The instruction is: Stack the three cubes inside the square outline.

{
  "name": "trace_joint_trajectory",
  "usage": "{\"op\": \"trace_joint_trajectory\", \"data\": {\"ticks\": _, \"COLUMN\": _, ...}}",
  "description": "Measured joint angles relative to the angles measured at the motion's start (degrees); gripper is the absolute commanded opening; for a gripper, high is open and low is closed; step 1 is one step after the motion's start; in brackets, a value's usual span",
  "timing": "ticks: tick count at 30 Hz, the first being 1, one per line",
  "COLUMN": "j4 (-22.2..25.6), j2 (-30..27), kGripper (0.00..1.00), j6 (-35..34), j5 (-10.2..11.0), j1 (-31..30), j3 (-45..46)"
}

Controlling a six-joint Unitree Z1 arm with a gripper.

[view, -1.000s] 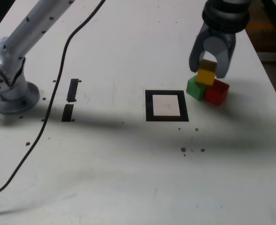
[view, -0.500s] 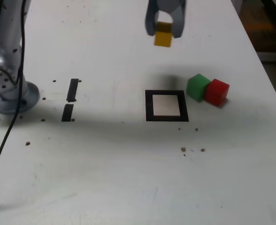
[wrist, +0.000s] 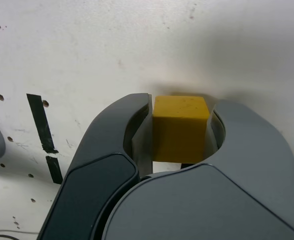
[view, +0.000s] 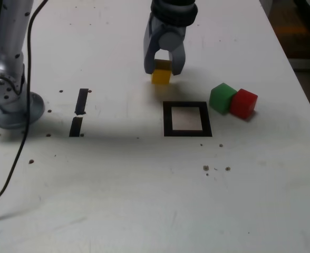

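White bench surface carries the square outline near its centre. Gripper is clamped on the yellow cube, which sits just beyond the outline's far corner on the exterior view's left. The wrist view confirms both jaws pressing the cube's sides. Green cube and red cube touch each other, just beside the outline on the exterior view's right. Two black tape strips lie nearly end to end, near the arm base.

Bright, even light — soft shadows
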Motion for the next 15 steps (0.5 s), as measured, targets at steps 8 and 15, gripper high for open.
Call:
{"op": "trace_joint_trajectory", "data": {"ticks": 8, "j4": -1.9, "j2": 0.0, "kGripper": 0.85, "j6": -0.6, "j5": -0.5, "j1": 0.5, "j3": 2.4}}
{"op": "trace_joint_trajectory", "data": {"ticks": 15, "j4": -2.8, "j2": 0.0, "kGripper": 0.96, "j6": -0.7, "j5": -0.9, "j1": 0.6, "j3": 2.7}}
